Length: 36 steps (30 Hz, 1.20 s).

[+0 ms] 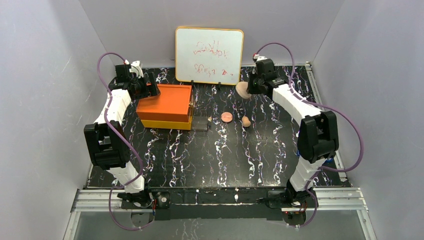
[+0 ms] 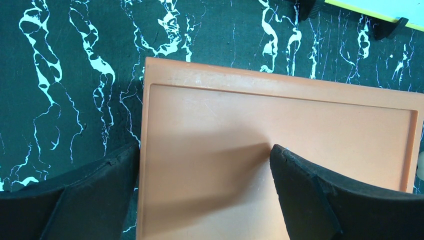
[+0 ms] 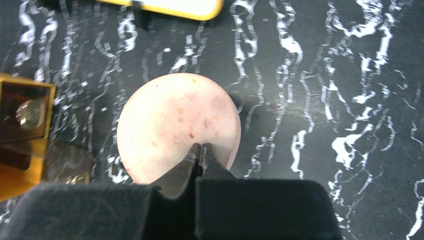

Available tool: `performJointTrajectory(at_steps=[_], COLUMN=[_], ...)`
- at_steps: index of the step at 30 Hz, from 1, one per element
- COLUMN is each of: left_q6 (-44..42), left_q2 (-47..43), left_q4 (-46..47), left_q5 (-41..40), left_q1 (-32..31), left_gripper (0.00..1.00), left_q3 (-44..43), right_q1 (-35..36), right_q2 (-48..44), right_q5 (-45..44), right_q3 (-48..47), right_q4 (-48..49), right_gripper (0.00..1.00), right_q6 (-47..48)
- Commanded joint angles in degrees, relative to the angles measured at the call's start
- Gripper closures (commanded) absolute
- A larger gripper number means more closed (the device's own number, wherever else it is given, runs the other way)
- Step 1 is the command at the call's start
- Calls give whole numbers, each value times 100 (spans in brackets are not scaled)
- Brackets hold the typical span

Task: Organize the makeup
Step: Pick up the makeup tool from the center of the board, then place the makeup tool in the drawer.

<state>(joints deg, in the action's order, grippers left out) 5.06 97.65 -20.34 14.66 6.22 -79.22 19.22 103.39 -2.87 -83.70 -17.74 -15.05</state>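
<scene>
- Pinching the pale round puff (image 3: 170, 125) by its edge, the right gripper (image 3: 200, 148) had its fingers closed tight on it, near the whiteboard (image 1: 209, 55).
- Carrying it well would call for keeping that thin edge grip firm, since the puff could slip or flop.
- The left gripper (image 2: 202, 157) hung wide open over the orange box (image 2: 280, 120), holding nothing.
- The peach disc (image 1: 227, 117) and egg-shaped sponge (image 1: 246, 121) lay between puff and box, in the likely path.

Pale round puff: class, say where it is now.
Top view, far side of the table, right of centre: the pale round puff is pinched at its edge by the right claw, beside the whiteboard's lower right corner, beyond the tan sponge.
</scene>
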Motion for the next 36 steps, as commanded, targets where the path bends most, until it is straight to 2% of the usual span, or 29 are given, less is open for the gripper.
performJointTrajectory(at_steps=[1,16,26,32,36], left_q6=[-146,-161,-163,-163,-161], left_q2=[-5,-81,-114,-151,-135], left_q4=[-1099,-1097,-1025,-1021,-1017], left_q5=[2,-42,-34,-42,-41], left_q1=[-51,-51,-51,-51,-51], left_gripper=[4,4,4,4,4], left_q3=[303,371,512,535,535], right_q1=[697,2647,3159,3184,3163], right_q2=[-318,195,840,1123,1429], right_q5=[-89,-223,-277,-522,-775], right_q3=[-266,-994,-1498,-1488,-1805], right_q4=[-356,-756,-758,-528,-576], right_gripper=[99,99,99,99,99], right_q6=[182,183,94,164,393])
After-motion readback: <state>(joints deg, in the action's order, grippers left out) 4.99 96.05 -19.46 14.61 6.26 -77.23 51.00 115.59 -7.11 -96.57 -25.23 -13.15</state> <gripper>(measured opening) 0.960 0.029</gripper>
